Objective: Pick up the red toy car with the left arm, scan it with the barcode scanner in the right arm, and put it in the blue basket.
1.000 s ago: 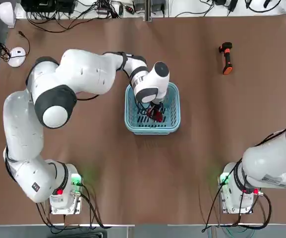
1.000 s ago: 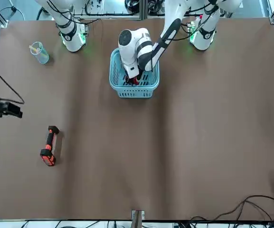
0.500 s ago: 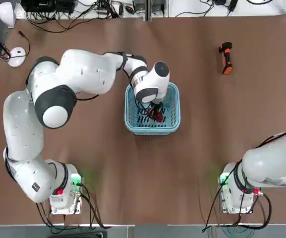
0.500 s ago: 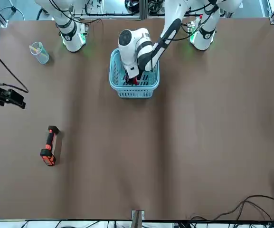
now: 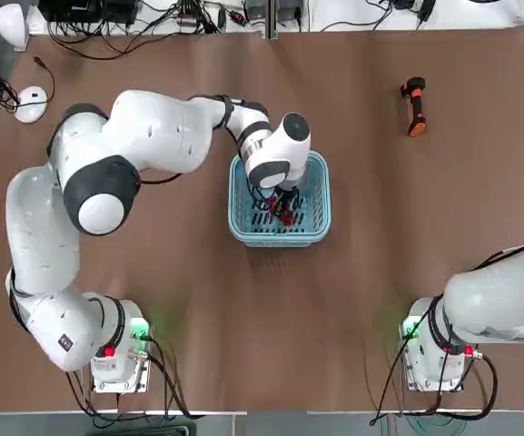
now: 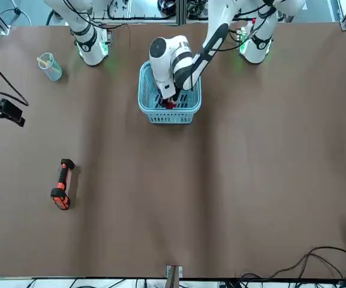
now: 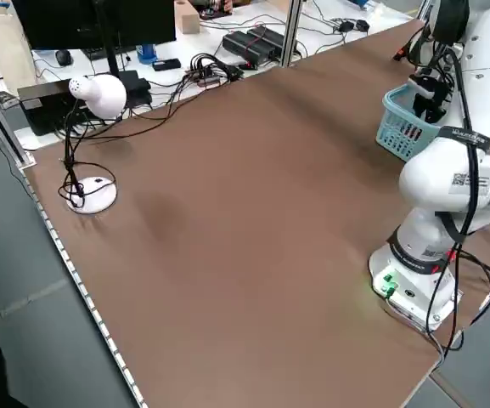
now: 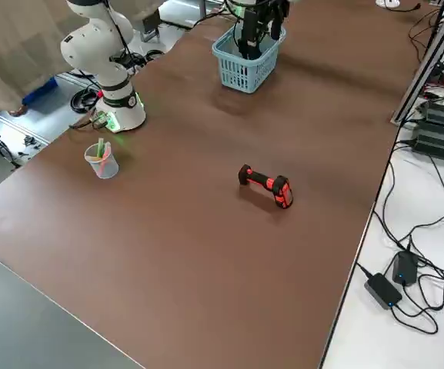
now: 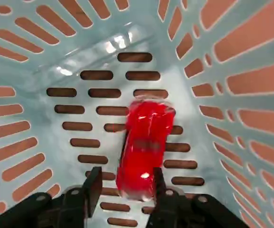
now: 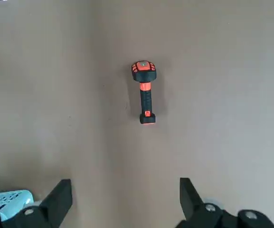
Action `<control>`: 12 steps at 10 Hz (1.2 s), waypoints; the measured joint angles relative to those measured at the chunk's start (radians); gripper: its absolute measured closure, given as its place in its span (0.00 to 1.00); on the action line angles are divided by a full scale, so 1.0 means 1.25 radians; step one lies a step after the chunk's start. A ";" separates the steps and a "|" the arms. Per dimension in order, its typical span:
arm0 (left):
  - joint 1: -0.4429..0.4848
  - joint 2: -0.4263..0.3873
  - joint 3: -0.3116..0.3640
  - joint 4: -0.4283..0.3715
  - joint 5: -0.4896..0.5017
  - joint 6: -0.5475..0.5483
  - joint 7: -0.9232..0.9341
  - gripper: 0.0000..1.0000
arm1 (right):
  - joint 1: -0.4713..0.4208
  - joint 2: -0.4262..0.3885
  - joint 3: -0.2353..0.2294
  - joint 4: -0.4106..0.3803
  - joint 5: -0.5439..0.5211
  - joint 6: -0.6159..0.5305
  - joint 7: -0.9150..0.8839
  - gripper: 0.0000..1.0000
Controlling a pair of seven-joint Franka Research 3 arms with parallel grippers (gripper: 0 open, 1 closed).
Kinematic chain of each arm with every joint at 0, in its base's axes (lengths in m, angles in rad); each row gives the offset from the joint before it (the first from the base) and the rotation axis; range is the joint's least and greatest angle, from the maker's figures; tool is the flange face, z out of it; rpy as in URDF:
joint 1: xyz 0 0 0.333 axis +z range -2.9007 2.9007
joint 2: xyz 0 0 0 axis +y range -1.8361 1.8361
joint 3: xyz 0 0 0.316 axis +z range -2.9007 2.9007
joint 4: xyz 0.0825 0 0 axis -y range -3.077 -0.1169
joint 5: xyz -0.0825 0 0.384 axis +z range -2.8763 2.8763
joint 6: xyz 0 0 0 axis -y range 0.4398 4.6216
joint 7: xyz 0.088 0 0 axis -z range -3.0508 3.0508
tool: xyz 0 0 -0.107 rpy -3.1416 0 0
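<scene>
- Left gripper (image 9: 128, 178) in the left wrist view: the red toy car (image 9: 144, 147) is right there at the fingertips, its near end between them, the rest reaching out past them! Fingers part-way open, a gap showing on one side; contact on the other, I can't tell. The car's long axis runs mostly along the fingers' reach, slightly slanted; which end is its front, I can't tell. Slotted floor of the blue basket (image 9: 37, 76) behind it.
- Top view: a patch of red shows under the left wrist, within the basket's outline.
- Front view: red again, below the left gripper, inside the rim.
- Left and right side views: the left gripper reaches down into the basket, car hidden.
- Right wrist view: right gripper (image 10: 126, 181) wide open, gripping nothing; the barcode scanner (image 10: 146, 95) lies on the table (image 10: 231, 95), apart from its fingers.
</scene>
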 joint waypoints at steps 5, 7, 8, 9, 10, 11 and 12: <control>-0.007 -0.004 -0.004 0.009 0.001 -0.012 0.005 0.44 | 0.119 -0.023 -0.145 -0.042 0.000 0.019 -0.044 0.00; -0.018 -0.039 -0.007 0.025 0.000 -0.058 0.005 0.44 | 0.136 -0.041 -0.169 -0.068 0.000 0.024 -0.061 0.00; -0.019 -0.071 -0.008 0.035 -0.010 -0.091 0.006 0.41 | 0.137 -0.047 -0.173 -0.077 0.000 0.024 -0.076 0.00; -0.018 -0.109 -0.008 0.048 -0.031 -0.136 0.019 0.40 | 0.138 -0.053 -0.180 -0.084 0.000 0.024 -0.102 0.00; -0.017 -0.149 -0.005 0.061 -0.047 -0.185 0.039 0.33 | 0.139 -0.058 -0.193 -0.088 0.014 0.025 -0.123 0.00; -0.014 -0.187 0.000 0.069 -0.050 -0.223 0.054 0.18 | 0.140 -0.061 -0.206 -0.090 0.034 0.029 -0.132 0.00; -0.011 -0.222 0.011 0.073 -0.050 -0.261 0.078 0.04 | 0.140 -0.062 -0.214 -0.093 0.046 0.031 -0.137 0.00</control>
